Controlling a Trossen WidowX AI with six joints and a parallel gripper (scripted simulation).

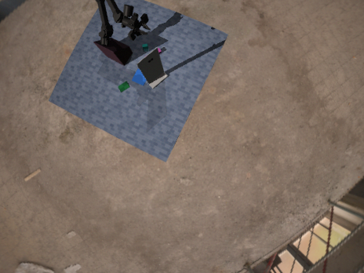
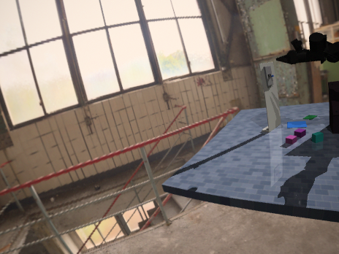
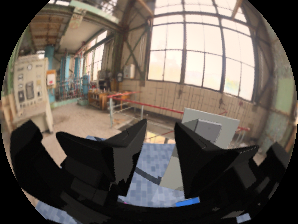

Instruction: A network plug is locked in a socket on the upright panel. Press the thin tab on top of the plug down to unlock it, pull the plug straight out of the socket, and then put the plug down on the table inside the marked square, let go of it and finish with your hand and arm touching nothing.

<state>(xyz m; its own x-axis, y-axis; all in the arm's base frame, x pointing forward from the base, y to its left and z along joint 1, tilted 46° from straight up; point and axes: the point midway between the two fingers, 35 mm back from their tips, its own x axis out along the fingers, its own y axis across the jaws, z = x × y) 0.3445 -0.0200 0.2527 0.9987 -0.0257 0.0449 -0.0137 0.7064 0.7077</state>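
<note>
The pale upright panel (image 1: 151, 70) (image 2: 272, 107) (image 3: 229, 123) stands on the table. Its grey socket (image 2: 267, 78) (image 3: 209, 131) is near the top. The plug (image 2: 271, 76) shows as a tiny dark and blue piece at the socket; its tab is too small to make out, and the right finger hides that place in the wrist view. My gripper (image 1: 142, 34) (image 2: 278, 58) (image 3: 161, 124) is partly open, with nothing between the fingers, in the air on the plug's side of the panel and higher than the socket. A flat blue square (image 1: 139, 78) (image 2: 296, 124) (image 3: 188, 202) lies near the panel's foot.
A flat green piece (image 1: 124, 86) (image 2: 310, 117) lies beyond the blue square. A teal block (image 1: 145, 47) (image 2: 317, 137), a magenta block (image 1: 159, 50) (image 2: 291, 139) and a purple block (image 2: 299, 133) lie near the panel. A dark red box (image 1: 114, 52) (image 2: 334, 106) stands below the arm.
</note>
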